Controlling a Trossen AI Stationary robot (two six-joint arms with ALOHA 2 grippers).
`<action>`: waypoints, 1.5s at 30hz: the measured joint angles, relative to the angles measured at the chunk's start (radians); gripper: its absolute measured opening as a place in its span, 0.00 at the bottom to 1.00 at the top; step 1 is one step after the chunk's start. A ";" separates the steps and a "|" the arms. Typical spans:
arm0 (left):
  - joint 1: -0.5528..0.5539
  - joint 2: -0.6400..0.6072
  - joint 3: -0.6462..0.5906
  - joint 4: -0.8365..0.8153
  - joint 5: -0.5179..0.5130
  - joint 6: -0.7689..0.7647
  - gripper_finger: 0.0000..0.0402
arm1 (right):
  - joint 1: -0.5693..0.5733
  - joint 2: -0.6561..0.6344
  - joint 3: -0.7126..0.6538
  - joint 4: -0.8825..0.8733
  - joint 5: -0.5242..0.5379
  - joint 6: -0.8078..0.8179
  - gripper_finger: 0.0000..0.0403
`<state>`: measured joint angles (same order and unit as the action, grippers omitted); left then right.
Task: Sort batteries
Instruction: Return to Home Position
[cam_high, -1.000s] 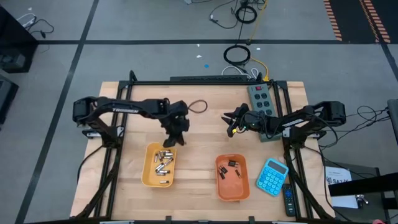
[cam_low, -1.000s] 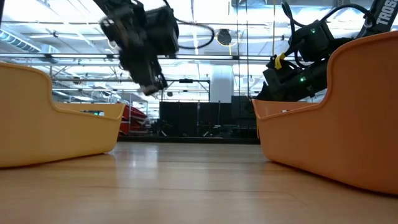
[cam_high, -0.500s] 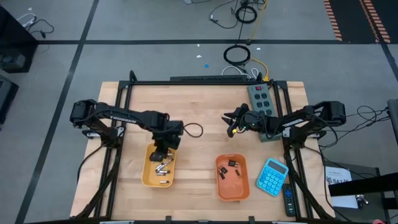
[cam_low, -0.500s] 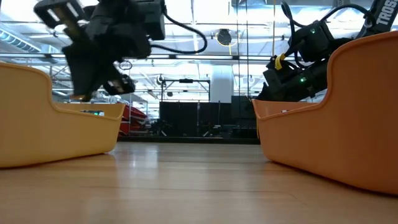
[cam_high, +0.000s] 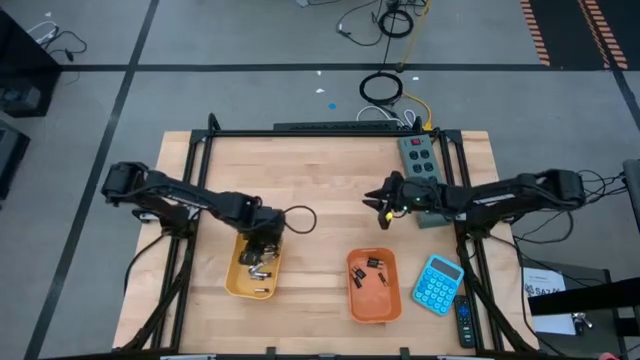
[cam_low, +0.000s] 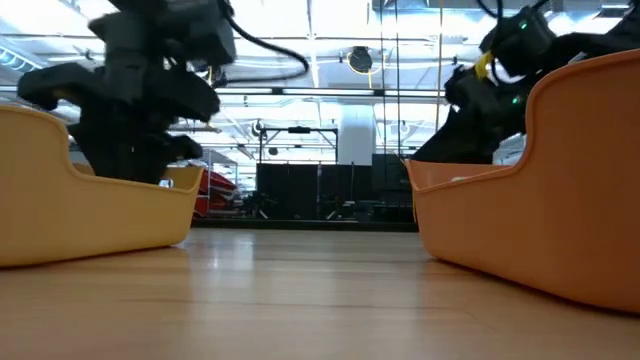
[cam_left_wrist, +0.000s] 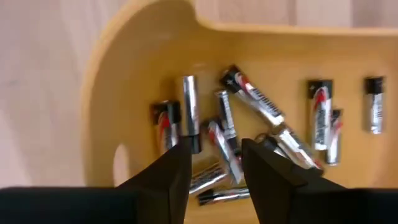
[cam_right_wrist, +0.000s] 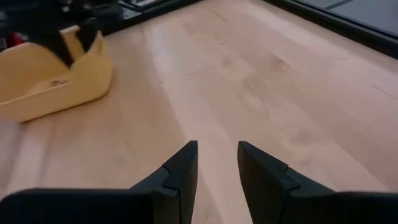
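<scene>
Silver, red-and-black batteries (cam_left_wrist: 258, 104); yellow bin (cam_left_wrist: 112, 93); orange bin (cam_high: 376, 306)

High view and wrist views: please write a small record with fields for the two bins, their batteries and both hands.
yellow bin: holds silver batteries
orange bin: holds dark batteries
left hand: open, empty, low over the yellow bin
right hand: open, empty, above bare table, apart from both bins

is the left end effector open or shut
Open: the left end effector shows fingers apart, holding nothing, over the silver batteries lying in the yellow bin.
</scene>
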<state>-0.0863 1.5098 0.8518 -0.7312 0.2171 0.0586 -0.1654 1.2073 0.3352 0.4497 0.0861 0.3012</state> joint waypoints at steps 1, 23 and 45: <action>-0.011 -0.019 -0.012 0.008 -0.034 -0.001 0.37 | 0.011 -0.026 0.000 -0.027 0.000 0.003 0.26; -0.082 -0.387 -0.211 0.241 -0.253 -0.075 0.38 | 0.144 -0.270 -0.026 -0.148 -0.297 -0.031 0.16; -0.079 -0.796 -0.596 0.824 -0.389 -0.183 0.14 | 0.066 -0.707 -0.321 0.244 -0.294 -0.158 0.00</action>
<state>-0.1658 0.7143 0.2553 0.0926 -0.1717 -0.1249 -0.0990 0.5007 0.0138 0.6941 -0.2078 0.1435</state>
